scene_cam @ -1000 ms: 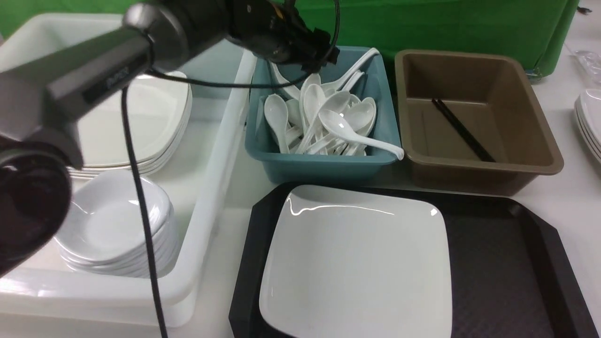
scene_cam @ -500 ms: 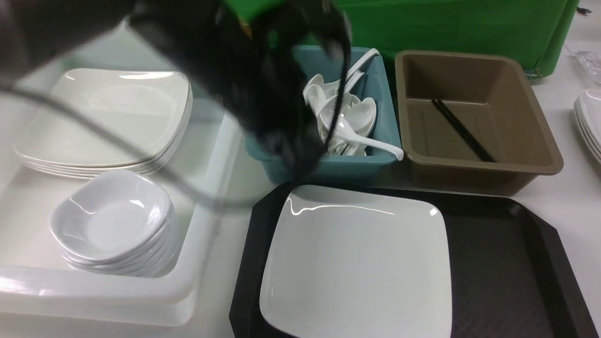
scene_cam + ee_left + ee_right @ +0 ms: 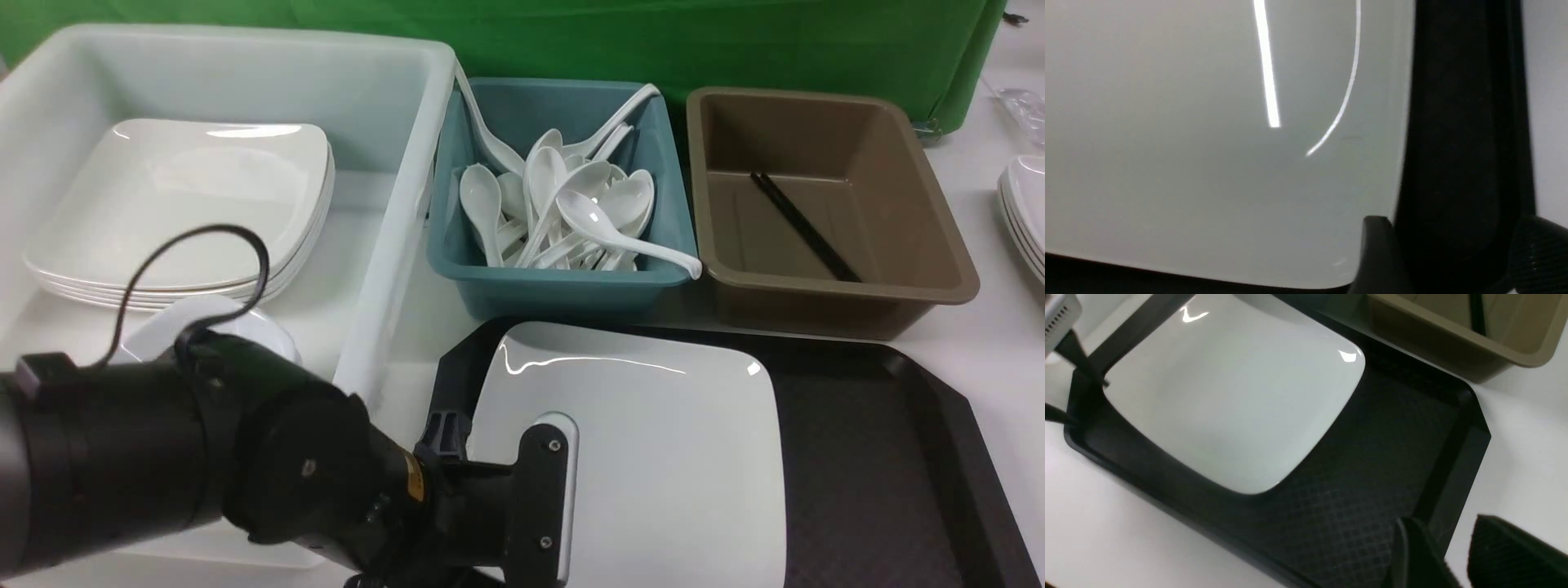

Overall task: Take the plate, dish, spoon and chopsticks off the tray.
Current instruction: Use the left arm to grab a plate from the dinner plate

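My left tool (image 3: 1455, 223) sits lower left in the front view, fingers apart at the plate's (image 3: 653, 457) left edge. Only the plate shows on the tray (image 3: 882, 465). Next, I judge, clamp that rim and lift clear. The right tool (image 3: 1447, 522) hangs apart too.

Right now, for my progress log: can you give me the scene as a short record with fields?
on tray: plate only, on its left part
chopsticks: in brown tub
spoons: piled in teal tub
left gripper: open, low at the plate's near-left edge, holding nothing
right gripper: open, by the tray's edge, holding nothing
left to clear: plate
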Robot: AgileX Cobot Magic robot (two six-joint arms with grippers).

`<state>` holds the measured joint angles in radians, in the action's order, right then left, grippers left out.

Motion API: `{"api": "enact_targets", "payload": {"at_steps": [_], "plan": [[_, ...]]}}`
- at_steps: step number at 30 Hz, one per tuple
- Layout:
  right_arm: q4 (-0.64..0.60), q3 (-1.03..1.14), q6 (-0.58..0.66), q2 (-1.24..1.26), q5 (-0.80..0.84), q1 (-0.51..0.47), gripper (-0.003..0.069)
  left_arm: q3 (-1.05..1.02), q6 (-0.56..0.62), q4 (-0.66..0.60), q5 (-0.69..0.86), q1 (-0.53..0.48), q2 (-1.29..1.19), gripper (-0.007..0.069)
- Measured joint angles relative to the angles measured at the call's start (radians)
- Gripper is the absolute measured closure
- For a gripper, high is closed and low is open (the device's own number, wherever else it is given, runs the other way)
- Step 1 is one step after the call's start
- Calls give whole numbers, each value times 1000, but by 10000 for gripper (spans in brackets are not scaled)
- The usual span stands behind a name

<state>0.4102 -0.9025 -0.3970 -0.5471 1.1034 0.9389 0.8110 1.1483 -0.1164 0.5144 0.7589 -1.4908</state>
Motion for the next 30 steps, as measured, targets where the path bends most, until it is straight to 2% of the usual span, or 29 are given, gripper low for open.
{"api": "enact_targets", "payload": {"at_steps": [3,6,9,15,19,30], "plan": [[0,10,3,0,-1,0,421,-8,9,89,-43,0,-20,87],[0,33,4,0,-4,0,421,-9,23,130,-81,0,-44,61],[0,57,4,0,-5,0,421,-9,31,138,-125,0,-60,65],[-2,80,3,0,-5,0,421,-9,34,147,-210,0,-109,130],[-3,80,3,0,-5,0,421,-9,34,175,-213,0,-137,154],[-4,80,3,0,-5,0,421,-9,34,239,-195,-14,-148,157]]}}
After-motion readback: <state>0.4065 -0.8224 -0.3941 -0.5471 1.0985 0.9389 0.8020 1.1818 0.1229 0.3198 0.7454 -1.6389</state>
